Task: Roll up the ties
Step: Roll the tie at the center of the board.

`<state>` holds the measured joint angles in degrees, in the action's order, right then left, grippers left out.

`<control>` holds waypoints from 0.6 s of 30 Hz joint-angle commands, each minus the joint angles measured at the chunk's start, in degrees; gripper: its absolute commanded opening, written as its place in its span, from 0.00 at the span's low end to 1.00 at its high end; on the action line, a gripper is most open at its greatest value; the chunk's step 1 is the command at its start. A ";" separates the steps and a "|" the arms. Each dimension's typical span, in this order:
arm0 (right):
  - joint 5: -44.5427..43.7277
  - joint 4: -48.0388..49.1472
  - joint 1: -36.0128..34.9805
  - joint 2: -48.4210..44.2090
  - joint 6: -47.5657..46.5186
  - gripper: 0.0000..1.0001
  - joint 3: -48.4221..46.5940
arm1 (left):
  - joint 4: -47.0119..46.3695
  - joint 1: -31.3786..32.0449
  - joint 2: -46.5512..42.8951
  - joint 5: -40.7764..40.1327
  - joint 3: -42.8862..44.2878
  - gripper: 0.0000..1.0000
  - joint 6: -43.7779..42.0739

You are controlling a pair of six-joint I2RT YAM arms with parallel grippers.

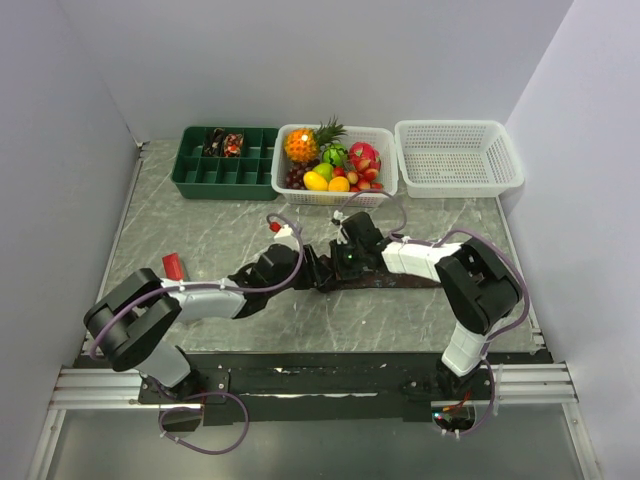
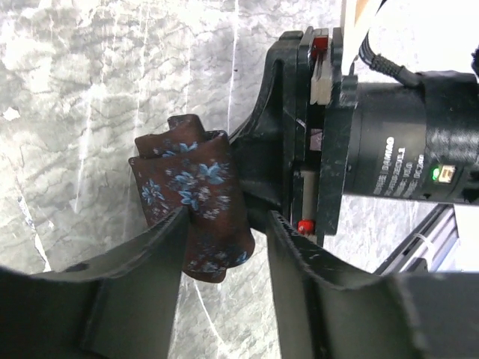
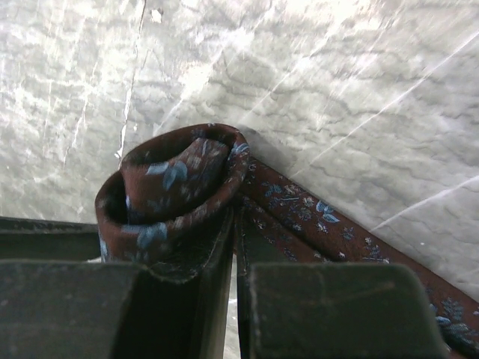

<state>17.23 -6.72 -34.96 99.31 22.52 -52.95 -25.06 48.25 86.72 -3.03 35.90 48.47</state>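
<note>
A: Entry, containers first. What stands along the back of the worktop [image 1: 200, 225]?

B: Three in a row. At left is a green tray [image 1: 225, 190] with many compartments. Two neighbouring back-row compartments hold dark rolls [image 1: 222, 144] flecked with red, too small to tell more. In the middle is a white basket [image 1: 335, 197] filled with fruit [image 1: 330, 170]: a pineapple [image 1: 303, 143], yellow pieces, grapes and some red ones. At right, just beside it, is a second white basket [image 1: 458, 128].

A: And the tie [image 3: 172, 187]?

B: Mid-worktop, well apart from the tray. One end is wound into a loose coil, dark brown with small blue flowers. The rest lies flat, trailing toward the right arm's side.

A: Right claw [image 3: 233, 239]?

B: Narrow — the fingers nearly meet, with cloth from the coil pinched in the slit between them. The coil sits against one finger.

A: Left claw [image 2: 228, 217]?

B: Partly spread, straddling the coil from the opposite side. One finger [image 2: 150, 254] touches the cloth. The other stands just off it, close beside the right claw — not clamped.

A: Anything else on the surface?

B: A small red object [image 1: 173, 267] near the left arm, apart from the rest.
</note>
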 commanded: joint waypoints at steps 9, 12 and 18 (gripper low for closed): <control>4.82 11.02 2.26 2.73 2.79 0.12 5.04 | -20.47 0.35 1.17 5.22 -6.02 0.37 3.65; 5.09 11.38 2.26 3.52 2.96 0.12 4.96 | -20.21 0.35 2.66 5.05 -5.14 0.36 4.00; 4.13 8.48 2.27 3.70 2.00 0.12 3.12 | -18.89 0.27 5.48 3.91 -3.73 0.29 5.06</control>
<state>23.57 3.46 -32.56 100.75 25.65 -49.12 -41.10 48.18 90.32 -0.34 29.71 52.01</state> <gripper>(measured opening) 0.122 0.314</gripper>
